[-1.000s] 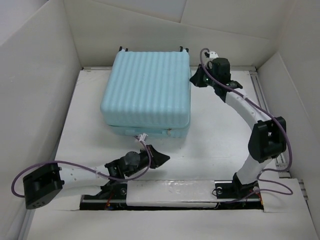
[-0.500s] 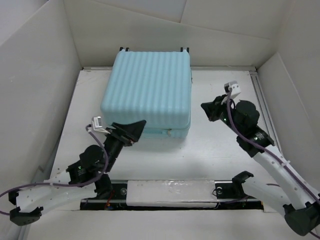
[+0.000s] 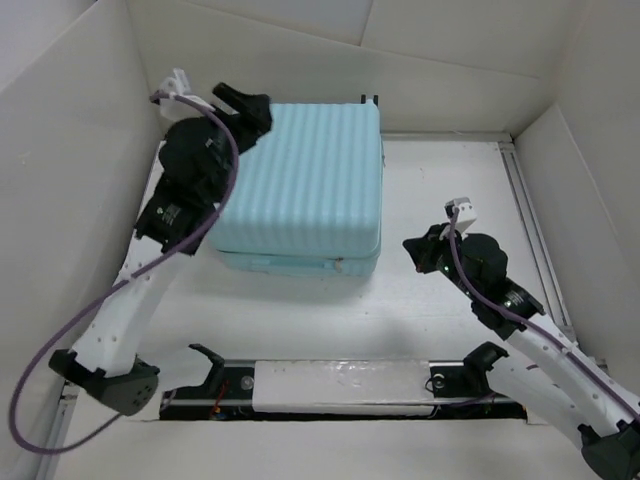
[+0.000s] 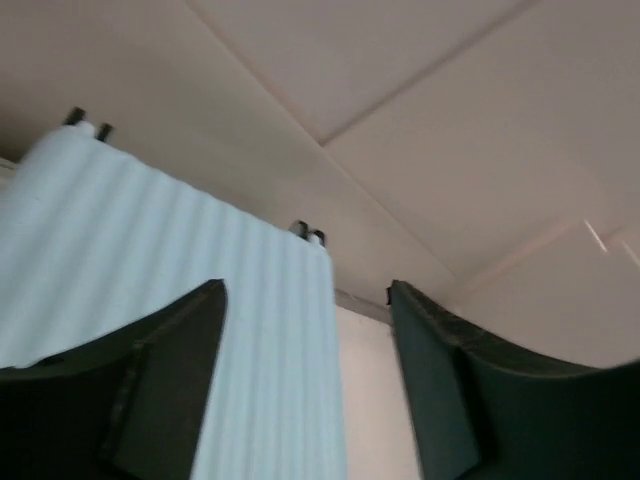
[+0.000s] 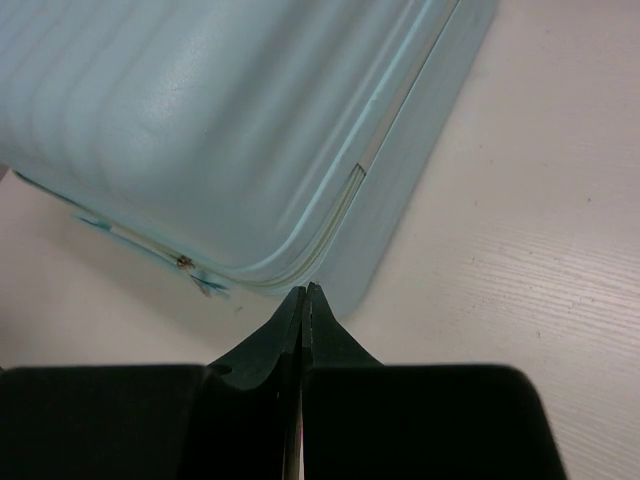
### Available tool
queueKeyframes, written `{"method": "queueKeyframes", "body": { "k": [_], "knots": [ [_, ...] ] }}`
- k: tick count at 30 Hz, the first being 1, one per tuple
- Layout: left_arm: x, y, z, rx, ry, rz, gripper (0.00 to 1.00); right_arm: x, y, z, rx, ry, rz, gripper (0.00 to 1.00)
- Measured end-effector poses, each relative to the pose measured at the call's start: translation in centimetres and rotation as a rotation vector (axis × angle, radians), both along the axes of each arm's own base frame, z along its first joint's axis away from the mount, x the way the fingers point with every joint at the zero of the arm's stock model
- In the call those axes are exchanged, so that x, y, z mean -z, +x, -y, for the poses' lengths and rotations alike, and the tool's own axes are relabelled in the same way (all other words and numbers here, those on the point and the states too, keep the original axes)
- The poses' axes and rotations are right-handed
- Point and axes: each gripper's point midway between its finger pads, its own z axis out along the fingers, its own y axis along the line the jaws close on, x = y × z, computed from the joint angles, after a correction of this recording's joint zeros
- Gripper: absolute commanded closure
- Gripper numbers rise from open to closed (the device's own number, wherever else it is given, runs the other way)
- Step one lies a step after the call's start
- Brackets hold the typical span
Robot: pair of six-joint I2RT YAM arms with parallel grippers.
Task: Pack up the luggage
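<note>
The luggage [image 3: 300, 185] lies flat and closed on the far left-centre part of the white table [image 3: 440, 180]. Its ribbed aqua shell faces up, and its caster wheels [image 3: 369, 99] are at the far edge, close to the back wall [image 3: 450, 80]. To its right the table is bare up to a metal rail [image 3: 525, 200] that runs along the right wall. A narrower bare strip lies between the case's near edge and the mounting rail [image 3: 340, 385] that carries the arm bases. White panels close the space in on the left, back and right. The left wall [image 3: 70, 180] slopes in close to the case, and the left arm stands in that tight gap with its purple cable [image 3: 60, 340] looping out toward the wall. The left gripper [image 3: 245, 100] is raised over the case's far left corner; its wrist camera shows the fingers [image 4: 170, 370] spread apart with nothing between them. The right gripper [image 3: 412, 248] hangs well above the bare table just off the case's near right corner, clear of it. Its fingers [image 5: 260, 350] are pressed together on nothing and point at the rounded corner and the zipper seam [image 5: 185, 262].
</note>
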Motion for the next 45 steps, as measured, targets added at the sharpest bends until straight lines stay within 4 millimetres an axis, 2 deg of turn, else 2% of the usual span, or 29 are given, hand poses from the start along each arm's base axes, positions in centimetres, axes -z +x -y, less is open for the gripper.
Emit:
{"method": "queueKeyframes", "body": {
  "k": [1, 2, 4, 6, 7, 8, 10, 13, 18, 23, 28, 32, 36, 40, 45],
  "knots": [
    [1.1, 2.0, -2.0, -0.02, 0.006, -0.022, 0.45, -0.1, -0.2, 0.2, 0.005, 0.006, 0.004, 1.0],
    [3.0, 3.9, -4.9, -0.063, 0.009, -0.062, 0.45, 0.0, -0.4, 0.4, 0.011, 0.009, 0.005, 1.0],
    [8.2, 6.0, -11.0, -0.147, -0.017, -0.163, 0.47, 0.2, -0.7, 0.7, 0.021, 0.007, 0.008, 1.0],
    [14.2, 5.9, -16.3, -0.228, -0.079, -0.284, 0.48, 0.4, -0.7, 1.0, 0.036, -0.001, 0.003, 1.0],
    [16.7, 5.5, -18.2, -0.272, -0.107, -0.339, 0.48, 0.6, -0.6, 1.1, 0.043, -0.008, -0.002, 1.0],
    [18.6, 5.1, -19.2, -0.296, -0.126, -0.378, 0.48, 0.8, -0.5, 1.2, 0.049, -0.014, -0.007, 1.0],
    [21.2, 4.6, -19.1, -0.284, -0.16, -0.43, 0.49, 1.6, 0.0, 1.2, 0.06, -0.035, -0.031, 1.0],
    [23.3, 4.3, -18.0, -0.229, -0.198, -0.45, 0.49, 3.2, 0.9, 1.2, 0.074, -0.084, -0.08, 1.0],
    [24.4, 4.8, -18.5, -0.239, -0.225, -0.445, 0.49, 5.3, 3.6, 1.5, 0.106, -0.148, -0.159, 1.0],
    [26.4, 5.7, -18.5, -0.227, -0.236, -0.458, 0.49, 6.4, 6.7, -0.1, 0.082, -0.167, -0.182, 1.0],
    [31.2, 7.8, -18.1, -0.185, -0.266, -0.539, 0.53, 7.7, 9.2, -2.1, 0.043, -0.173, -0.203, 1.0],
    [34.3, 7.7, -18.4, -0.186, -0.335, -0.577, 0.54, 8.2, 10.7, -3.1, 0.031, -0.173, -0.211, 1.0],
    [35.6, 7.2, -17.6, -0.178, -0.374, -0.576, 0.54, 8.8, 11.9, -3.1, 0.046, -0.175, -0.219, 1.0],
    [35.3, 6.5, -16.6, -0.176, -0.416, -0.498, 0.55, 8.8, 12.0, -2.8, 0.065, -0.18, -0.21, 1.0],
    [35.4, 4.3, -13.6, -0.138, -0.455, -0.43, 0.55, 8.8, 11.7, -0.1, 0.144, -0.201, -0.174, 1.0]
  ]
}}
